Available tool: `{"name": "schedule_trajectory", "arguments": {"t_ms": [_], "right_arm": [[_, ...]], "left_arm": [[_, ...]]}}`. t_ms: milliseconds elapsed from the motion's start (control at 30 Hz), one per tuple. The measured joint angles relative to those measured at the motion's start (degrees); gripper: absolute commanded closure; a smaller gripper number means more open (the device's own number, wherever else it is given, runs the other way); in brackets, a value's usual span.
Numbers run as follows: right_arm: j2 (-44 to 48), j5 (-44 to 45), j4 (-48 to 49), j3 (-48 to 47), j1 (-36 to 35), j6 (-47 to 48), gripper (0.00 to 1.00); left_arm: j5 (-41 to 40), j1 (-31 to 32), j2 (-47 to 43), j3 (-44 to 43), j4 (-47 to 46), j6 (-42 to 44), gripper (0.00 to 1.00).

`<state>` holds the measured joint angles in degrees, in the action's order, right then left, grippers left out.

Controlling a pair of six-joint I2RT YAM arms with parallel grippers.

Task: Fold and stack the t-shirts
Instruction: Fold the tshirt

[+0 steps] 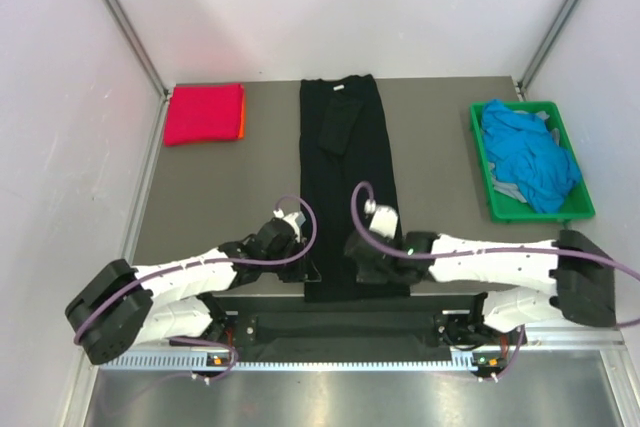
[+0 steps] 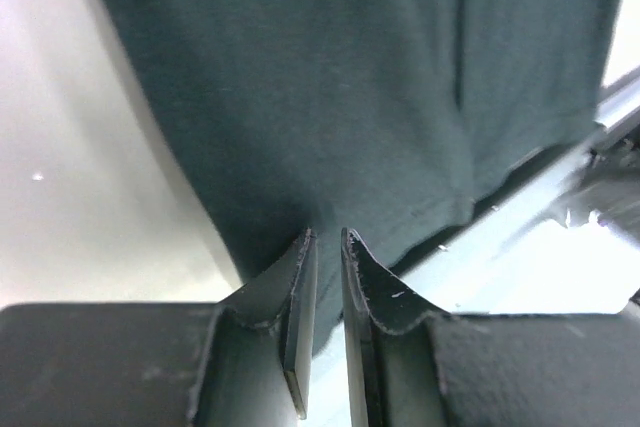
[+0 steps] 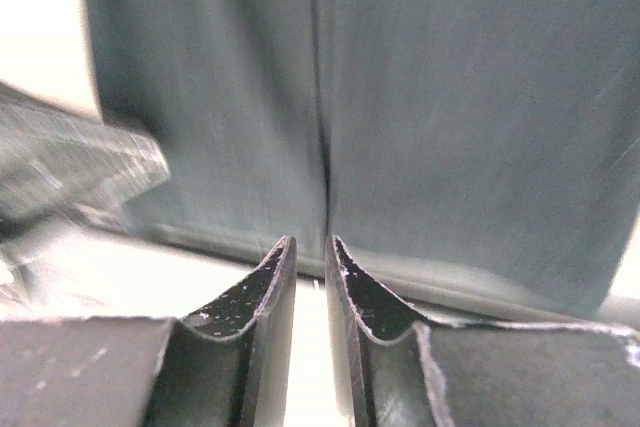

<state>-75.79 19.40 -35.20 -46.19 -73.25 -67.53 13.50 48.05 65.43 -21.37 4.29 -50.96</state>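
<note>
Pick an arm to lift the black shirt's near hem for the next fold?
Neither clearly wins. Left claw and right claw both sit at the near hem of the black shirt, the left near a corner, the right near the middle, nothing gripped. Likely both lift together.

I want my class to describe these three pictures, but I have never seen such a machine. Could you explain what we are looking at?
These are two white robot arms bolted at a table's near edge. The wide picture looks down from above; the two close-ups come from cameras on each wrist.

On the grey table lies a long black cloth t-shirt, folded into a strip. A folded magenta-red t-shirt lies far left, over an orange one. Crumpled bright blue t-shirts fill a green plastic crate.

The left pincer and right pincer hover at the black shirt's near hem, fingers slightly apart, holding nothing.
</note>
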Motion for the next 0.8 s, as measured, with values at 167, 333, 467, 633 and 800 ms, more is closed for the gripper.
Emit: {"name": "schedule_trajectory", "arguments": {"t_ms": [167,333,467,633,800], "right_arm": [[5.29,-2.27,3.76,-0.52,14.73,10.19,0.78],[2.71,-6.99,9.29,-5.03,26.1,22.03,0.77],[-6.12,-10.8,12.98,-12.61,30.32,29.2,0.79],[-17.64,-15.15,16.44,-20.81,33.05,35.17,0.79],[-26.36,-17.42,18.03,-26.21,34.03,38.01,0.79]], "left_arm": [[-1.25,0.28,1.44,1.62,-2.56,-0.96,0.8],[-1.97,1.16,2.23,1.79,-4.61,-1.53,0.8],[-2.51,1.55,2.34,1.79,-4.81,-1.7,0.8],[-3.08,1.88,2.16,1.77,-4.66,-1.68,0.8],[-3.72,2.16,2.05,1.55,-4.11,-1.66,0.8]]}}
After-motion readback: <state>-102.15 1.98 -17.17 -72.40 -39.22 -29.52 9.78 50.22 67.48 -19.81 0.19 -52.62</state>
